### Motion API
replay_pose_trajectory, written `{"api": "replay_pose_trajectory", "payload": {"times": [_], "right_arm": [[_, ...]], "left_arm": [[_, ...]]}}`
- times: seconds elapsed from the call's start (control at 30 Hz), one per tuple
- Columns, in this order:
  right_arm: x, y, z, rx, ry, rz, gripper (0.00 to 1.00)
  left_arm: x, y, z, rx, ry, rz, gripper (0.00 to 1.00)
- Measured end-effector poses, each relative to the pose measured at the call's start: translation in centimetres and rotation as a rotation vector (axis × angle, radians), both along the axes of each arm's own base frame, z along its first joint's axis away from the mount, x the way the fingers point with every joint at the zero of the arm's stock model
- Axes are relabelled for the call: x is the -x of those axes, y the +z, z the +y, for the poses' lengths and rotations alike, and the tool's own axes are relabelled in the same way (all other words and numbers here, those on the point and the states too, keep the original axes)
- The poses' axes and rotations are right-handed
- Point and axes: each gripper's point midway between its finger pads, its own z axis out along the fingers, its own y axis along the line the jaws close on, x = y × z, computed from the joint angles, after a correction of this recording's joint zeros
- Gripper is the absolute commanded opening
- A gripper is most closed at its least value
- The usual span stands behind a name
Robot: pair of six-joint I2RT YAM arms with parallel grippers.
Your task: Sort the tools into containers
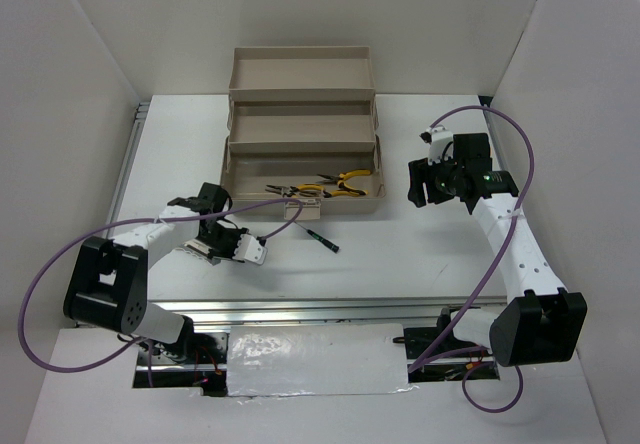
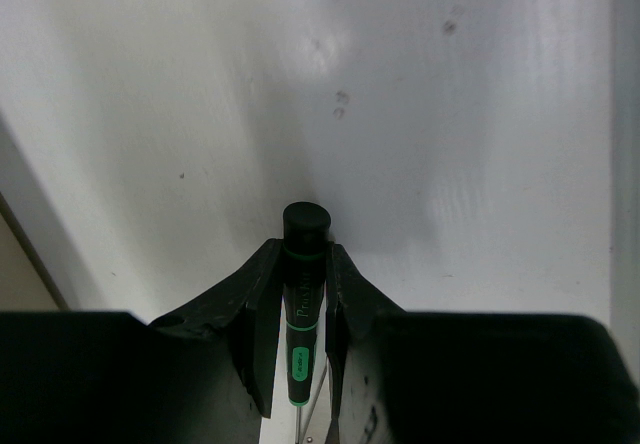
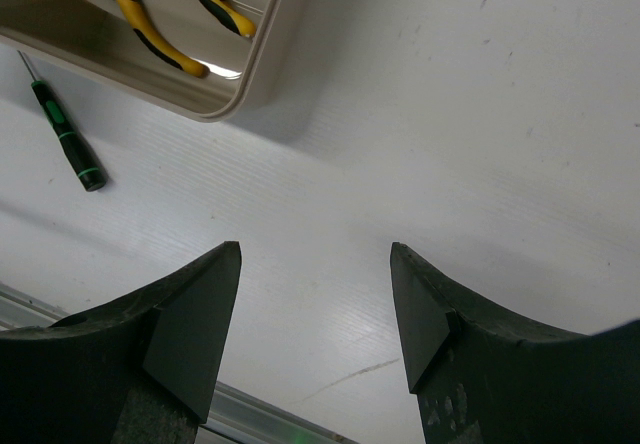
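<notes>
Screwdriver first: your left jaws are clenched on a thin dark screwdriver (image 2: pixel 303 294) with green marks, and its fat handle end pokes out past the tips. In the top view they sit left of the middle, low near the bench (image 1: pixel 400 254) and close to the toolbox (image 1: pixel 300 74) at the top middle.

Lift a little before you go, so nothing scrapes. Then carry it up the frame to one tier. The lowest tier (image 1: pixel 250 179) already holds the yellow-and-black pliers (image 1: pixel 345 179). The tiers above look bare, so I think one of those suits it better. Get right over the tier, go down low, and only then let go, so it does not bounce out.

Your right jaws are spread wide and hold nothing, at the right of the frame. A second screwdriver (image 1: pixel 322 239) lies on the bench just below the toolbox. Keep clear of it on the way.
</notes>
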Motion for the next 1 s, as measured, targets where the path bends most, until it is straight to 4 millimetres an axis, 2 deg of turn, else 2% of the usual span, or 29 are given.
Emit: {"api": "replay_pose_trajectory", "payload": {"times": [0.07,0.1,0.17,0.27,0.4,0.53,0.6,0.7,0.8,0.87,1.0], "right_arm": [[0.0,0.0,0.0,0.000,0.001,-0.001,0.69],[0.0,0.0,0.0,-0.001,0.003,-0.001,0.69],[0.1,0.1,0.1,-0.003,0.007,-0.003,0.69],[0.1,0.2,0.2,-0.009,0.012,-0.004,0.69],[0.1,0.2,0.3,-0.017,0.017,-0.004,0.69],[0.2,0.3,0.6,-0.032,0.034,-0.005,0.69],[0.2,0.3,0.8,-0.039,0.042,-0.006,0.70],[0.3,0.4,1.3,-0.046,0.062,-0.006,0.70],[0.5,0.4,2.2,-0.046,0.098,-0.008,0.71],[0.7,0.3,2.8,-0.042,0.124,-0.012,0.74],[1.7,-0.3,3.8,-0.017,0.189,-0.014,0.78]], "left_arm": [[0.4,0.7,-0.8,0.001,-0.036,-0.019,0.04],[0.7,1.4,-1.4,0.005,-0.054,-0.034,0.00],[1.3,3.4,-3.0,0.033,-0.075,-0.068,0.00],[1.6,7.8,-5.7,0.099,-0.102,-0.140,0.00],[1.3,16.1,-9.6,0.233,-0.101,-0.217,0.00],[-0.8,24.9,-12.8,0.397,-0.014,-0.306,0.00],[-3.4,28.9,-13.9,0.480,0.068,-0.394,0.01],[-8.0,33.1,-15.4,0.566,0.163,-0.487,0.02],[-14.8,34.3,-17.0,0.601,0.232,-0.560,0.02],[-18.4,33.1,-17.9,0.588,0.259,-0.570,0.03],[-25.0,29.0,-19.3,0.548,0.308,-0.535,0.10]]}}
